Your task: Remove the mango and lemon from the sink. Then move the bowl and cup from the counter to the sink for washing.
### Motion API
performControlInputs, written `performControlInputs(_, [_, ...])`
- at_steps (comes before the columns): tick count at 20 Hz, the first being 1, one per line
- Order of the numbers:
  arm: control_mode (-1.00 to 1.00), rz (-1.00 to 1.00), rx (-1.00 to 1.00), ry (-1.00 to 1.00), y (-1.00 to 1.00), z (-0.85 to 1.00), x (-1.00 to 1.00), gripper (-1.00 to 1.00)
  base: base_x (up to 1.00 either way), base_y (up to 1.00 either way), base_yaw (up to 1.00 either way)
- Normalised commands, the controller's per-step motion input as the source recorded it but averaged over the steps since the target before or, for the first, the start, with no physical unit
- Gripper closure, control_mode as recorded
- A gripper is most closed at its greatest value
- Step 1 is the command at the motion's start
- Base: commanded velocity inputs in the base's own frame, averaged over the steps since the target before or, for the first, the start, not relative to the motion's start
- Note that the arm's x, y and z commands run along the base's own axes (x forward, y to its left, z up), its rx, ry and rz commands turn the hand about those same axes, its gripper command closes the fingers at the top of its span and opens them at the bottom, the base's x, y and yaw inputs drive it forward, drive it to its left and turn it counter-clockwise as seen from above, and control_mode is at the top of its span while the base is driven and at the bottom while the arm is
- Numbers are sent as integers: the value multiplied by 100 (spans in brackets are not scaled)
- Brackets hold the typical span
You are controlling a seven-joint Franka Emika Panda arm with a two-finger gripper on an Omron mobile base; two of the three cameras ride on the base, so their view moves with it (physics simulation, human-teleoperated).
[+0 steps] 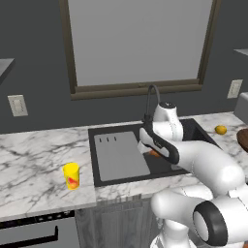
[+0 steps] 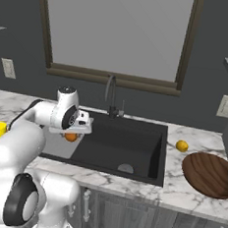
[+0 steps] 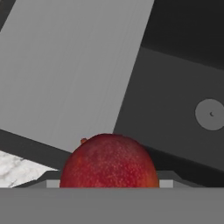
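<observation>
Marble bench [image 1: 34,160] under a window | lemon [image 2: 182,145] already out on the bench, far right of my pincer [image 2: 73,132] | mango [image 3: 109,161] sits right between the jaws, which I judge clamped on it, above the sink [image 2: 132,147] | bowl [image 2: 210,174] and cup [image 1: 71,176] not yet moved.

A large window [image 1: 138,41] with a dark brown frame fills the upper middle of the left base view, set in a dark grey wall [image 1: 34,58]. A pale outlet plate [image 1: 18,105] sits at left, another outlet [image 1: 234,88] at right. Grey cabinet fronts [image 2: 140,222] line the bottom of the right base view.
</observation>
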Motion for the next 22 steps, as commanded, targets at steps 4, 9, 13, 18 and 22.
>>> performControlInputs(4, [-100,3,0,0,45,0,4,100,0,0,0])
performControlInputs(9, [-100,3,0,0,44,0,7,100,0,0,0])
performControlInputs(13, [-100,5,0,0,44,0,8,100,0,0,0])
performControlInputs(18, [-100,5,0,0,45,0,7,100,0,0,0])
performControlInputs(22, [-100,5,0,0,44,0,10,100,0,0,0])
